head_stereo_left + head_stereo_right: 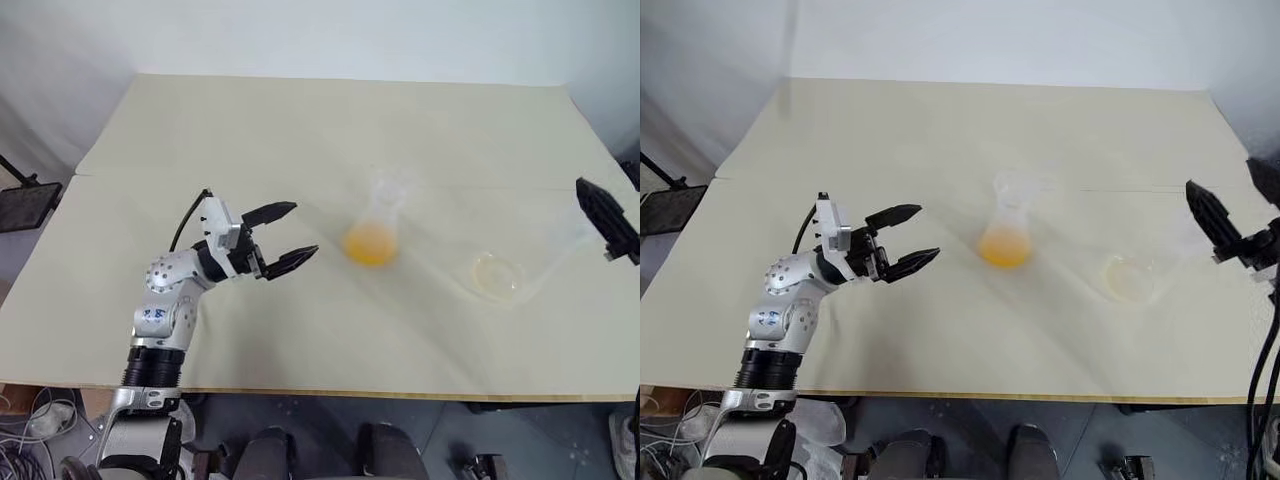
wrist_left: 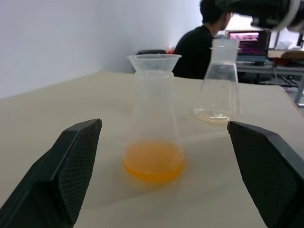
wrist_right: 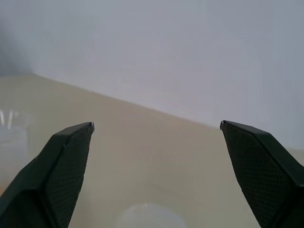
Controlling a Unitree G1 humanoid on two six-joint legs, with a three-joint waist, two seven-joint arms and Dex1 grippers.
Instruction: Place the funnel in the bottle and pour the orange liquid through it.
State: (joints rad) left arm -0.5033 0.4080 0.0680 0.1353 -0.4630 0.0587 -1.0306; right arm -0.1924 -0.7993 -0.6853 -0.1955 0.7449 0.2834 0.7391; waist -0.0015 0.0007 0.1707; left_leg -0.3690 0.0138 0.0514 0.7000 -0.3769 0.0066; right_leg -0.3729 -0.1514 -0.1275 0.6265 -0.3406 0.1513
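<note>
From my remote station I read the scene as follows. The beige table carries two clear vessels near its middle. The bottle, a conical clear-plastic vessel, stands upright at the centre of the table, and the funnel is seated in its neck, rim uppermost. The orange liquid lies as a shallow pool in the bottom of the bottle; in the head views it appears as a glowing orange disc. To the right of the bottle, apart from it, stands a second clear flask, upright, with only a faint yellowish film at its base. The left gripper is positioned to the left of the bottle, pointing toward it, its two black fingers spread wide with nothing between them and no contact with the bottle. The right gripper is raised at the right edge of the scene, to the right of the second flask and clear of it; in its wrist view both fingers stand far apart, holding nothing. In the left wrist view a person in dark clothing is seated beyond the far end of the table, facing a screen.
</note>
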